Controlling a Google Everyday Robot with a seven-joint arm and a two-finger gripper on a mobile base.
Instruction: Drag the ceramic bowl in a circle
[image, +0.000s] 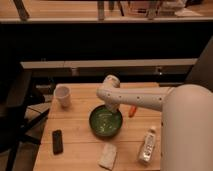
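The ceramic bowl (105, 122) is round, glossy green with a darker rim, and sits near the middle of the wooden table (75, 130). My white arm reaches in from the right. The gripper (113, 107) hangs at the bowl's far right rim, at or just inside it. The arm's wrist hides most of the gripper.
A small white cup (62, 95) stands at the table's left back. A black phone-like object (57, 141) lies at the front left. A pale folded cloth (108, 156) lies in front of the bowl. A white bottle (147, 145) lies at the right. An orange item (132, 110) is beside the arm.
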